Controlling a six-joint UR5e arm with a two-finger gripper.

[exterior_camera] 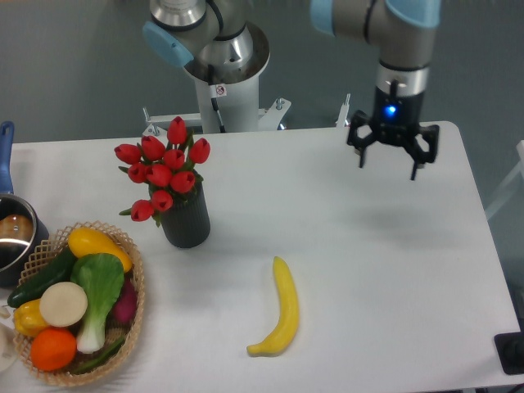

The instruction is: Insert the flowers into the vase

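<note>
1. Gripper (388, 159): hangs above the desk (368, 270) near its far right corner, fingers spread apart and holding nothing, a blue light lit on its body
2. Flowers (164, 169): red tulip buds standing in the vase (187, 221), the heads spreading wider than the mouth and leaning toward the left edge
3. Vase: dark ribbed cylinder, upright on the left half of the desk, well apart from the gripper
4. Banana (281, 310): lies flat near the front edge, about midway along it, between vase and gripper in left-right position
5. Basket (131, 315): wicker, at the front left corner, filled with mixed produce
6. Pot (11, 237): steel with a blue handle, at the left edge, touching the basket rim
</note>
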